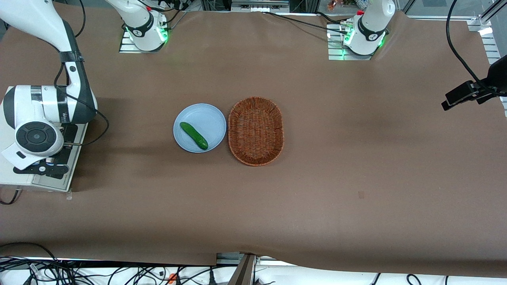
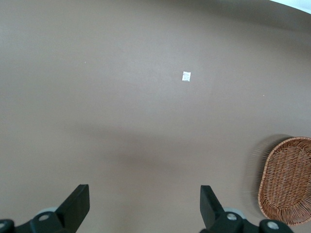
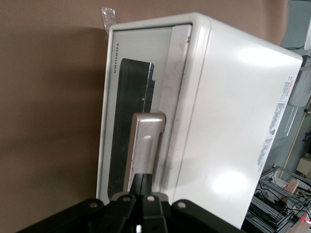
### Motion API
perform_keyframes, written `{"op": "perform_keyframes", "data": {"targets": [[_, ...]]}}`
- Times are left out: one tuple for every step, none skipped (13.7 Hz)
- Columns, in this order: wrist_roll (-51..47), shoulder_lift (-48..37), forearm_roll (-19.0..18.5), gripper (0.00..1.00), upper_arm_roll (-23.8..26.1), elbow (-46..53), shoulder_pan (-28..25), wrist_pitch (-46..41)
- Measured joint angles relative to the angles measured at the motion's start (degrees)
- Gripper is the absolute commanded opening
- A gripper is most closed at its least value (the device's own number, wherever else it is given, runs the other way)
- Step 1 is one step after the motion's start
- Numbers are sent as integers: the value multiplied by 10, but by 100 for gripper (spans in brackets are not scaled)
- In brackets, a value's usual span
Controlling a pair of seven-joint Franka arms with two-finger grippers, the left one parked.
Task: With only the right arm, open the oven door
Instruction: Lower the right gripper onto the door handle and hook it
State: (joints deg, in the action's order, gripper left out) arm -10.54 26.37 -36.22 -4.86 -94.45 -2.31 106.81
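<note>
Nearest the front camera, you have only bare brown table point(image 1: 356, 206); the working items sit farther in. A blue plate point(image 1: 206, 114) carrying a cucumber point(image 1: 193, 135) lies mid-table, touching or just beside a wicker basket point(image 1: 256, 131). Neither bears on this task.

Your right arm point(image 1: 47, 103) stands at the working arm's end of the table, its wrist directly above the oven point(image 3: 233, 121), which hides most of the appliance from the front camera. The wrist camera gives the better record: the oven door point(image 3: 141, 102) reads as closed, flush with the off-white body, its dark glass window facing the open table.

The silver bar handle point(image 3: 143, 150) is the point to note. Its long axis runs along the door's upper edge, and the gripper point(image 3: 142, 182) sits right at one end of that bar, in line with it. One dark finger point(image 3: 142, 180) appears to rest against the handle's end. The fingers are pressed together, not spread around the bar.

Judgement: the pull must go outward from the door face, toward the open table, then downward as the panel presumably hinges at its lower edge. Confirm a secure hold first; a contact at the bar's very end risks slipping off.
</note>
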Motion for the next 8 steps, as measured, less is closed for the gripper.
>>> {"op": "perform_keyframes", "data": {"targets": [[-3, 3, 0, 0, -2, 0, 1, 4], [-7, 6, 0, 0, -3, 0, 1, 6], [-9, 8, 0, 0, -3, 1, 1, 7], [-10, 8, 0, 0, -3, 1, 1, 6], [-10, 8, 0, 0, -3, 1, 1, 6], [-10, 8, 0, 0, -3, 1, 1, 6], [-10, 8, 0, 0, -3, 1, 1, 6], [-10, 8, 0, 0, -3, 1, 1, 6]]}}
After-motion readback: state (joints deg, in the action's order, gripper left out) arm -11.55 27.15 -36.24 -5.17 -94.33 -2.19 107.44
